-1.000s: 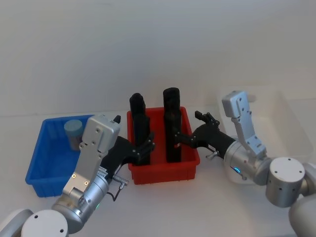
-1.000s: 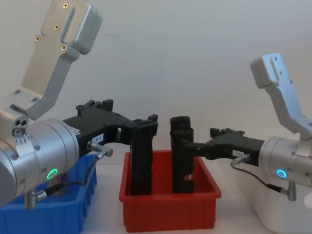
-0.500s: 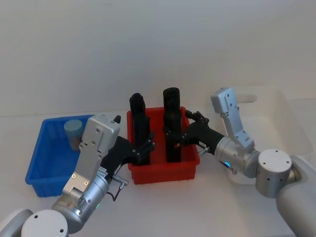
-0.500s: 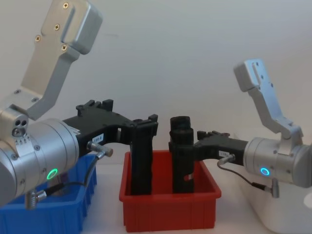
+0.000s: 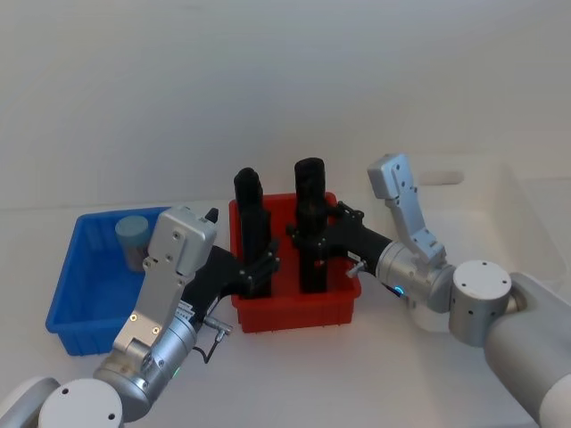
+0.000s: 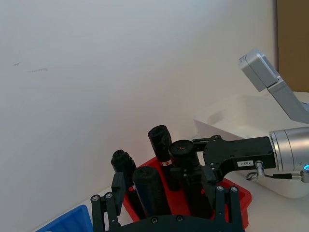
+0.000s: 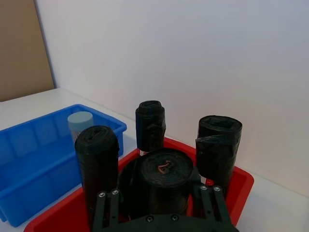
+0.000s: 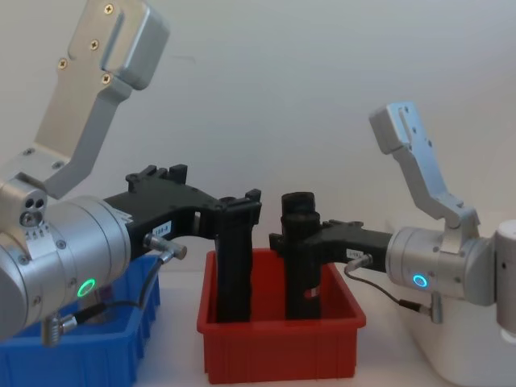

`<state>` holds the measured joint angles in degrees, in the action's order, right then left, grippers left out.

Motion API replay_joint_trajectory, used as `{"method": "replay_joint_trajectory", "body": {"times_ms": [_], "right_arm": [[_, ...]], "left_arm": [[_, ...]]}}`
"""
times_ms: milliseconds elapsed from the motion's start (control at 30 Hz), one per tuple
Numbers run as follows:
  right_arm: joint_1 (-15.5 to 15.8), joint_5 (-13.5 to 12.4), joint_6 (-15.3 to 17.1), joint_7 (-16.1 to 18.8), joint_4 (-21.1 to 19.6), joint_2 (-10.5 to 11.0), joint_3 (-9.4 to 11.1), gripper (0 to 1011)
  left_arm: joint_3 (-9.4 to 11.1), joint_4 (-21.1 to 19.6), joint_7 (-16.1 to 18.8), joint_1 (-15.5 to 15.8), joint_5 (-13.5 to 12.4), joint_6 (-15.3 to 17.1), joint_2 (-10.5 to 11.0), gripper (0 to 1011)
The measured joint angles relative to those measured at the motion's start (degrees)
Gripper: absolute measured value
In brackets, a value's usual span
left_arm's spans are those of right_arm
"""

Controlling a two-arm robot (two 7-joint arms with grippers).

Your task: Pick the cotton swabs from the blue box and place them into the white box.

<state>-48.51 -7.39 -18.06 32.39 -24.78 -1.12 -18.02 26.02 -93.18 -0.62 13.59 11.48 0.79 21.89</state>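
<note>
Progress: none evident. One clear cotton swab tub with a pale blue lid [image 5: 133, 234] sits in the open blue plastic bin [image 5: 76, 303]; no tub is seen in the large white container [image 5: 526, 214], its floor mostly hidden. Left gripper [image 5: 260, 265] is open and empty; right gripper [image 5: 314, 238] has fingers spread around a tall black roll in the red bin [image 5: 294, 312], not visibly clamped. Grip contact unclear
</note>
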Motion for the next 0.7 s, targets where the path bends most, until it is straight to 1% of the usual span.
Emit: {"method": "replay_joint_trajectory", "body": {"times_ms": [67, 133, 167, 267, 333, 467, 567, 667, 700], "right_arm": [[-0.98, -0.2, -0.89, 0.46, 1.87, -0.4, -0.02, 732], [-1.56, -0.27, -1.36, 0.67, 2.9, -0.61, -0.03, 679], [-2.07, -0.36, -1.8, 0.89, 3.87, -0.83, -0.03, 632], [-3.08, -0.55, -2.59, 1.26, 5.72, -1.2, -0.02, 567], [-3.45, -0.63, -2.96, 1.41, 6.39, -1.33, 0.03, 535], [-4.13, -0.77, -3.82, 1.65, 7.37, -1.55, 0.21, 517], [-4.11, -0.96, -4.12, 1.66, 6.86, -1.53, 0.42, 507], [-2.89, -1.16, -3.69, 1.38, 3.78, -1.16, 0.66, 503], [-1.75, -1.28, -3.05, 1.09, 1.21, -0.79, 0.78, 503]], "left_arm": [[0.0, 0.0, 0.0, 0.0, 0.0, 0.0, 0.0, 1004], [0.0, 0.0, 0.0, 0.0, 0.0, 0.0, 0.0, 1004], [0.0, 0.0, 0.0, 0.0, 0.0, 0.0, 0.0, 1004], [0.0, 0.0, 0.0, 0.0, 0.0, 0.0, 0.0, 1004], [0.0, 0.0, 0.0, 0.0, 0.0, 0.0, 0.0, 1004], [0.0, 0.0, 0.0, 0.0, 0.0, 0.0, 0.0, 1004], [0.0, 0.0, 0.0, 0.0, 0.0, 0.0, 0.0, 1004], [0.0, 0.0, 0.0, 0.0, 0.0, 0.0, 0.0, 1004], [0.0, 0.0, 0.0, 0.0, 0.0, 0.0, 0.0, 1004]]}}
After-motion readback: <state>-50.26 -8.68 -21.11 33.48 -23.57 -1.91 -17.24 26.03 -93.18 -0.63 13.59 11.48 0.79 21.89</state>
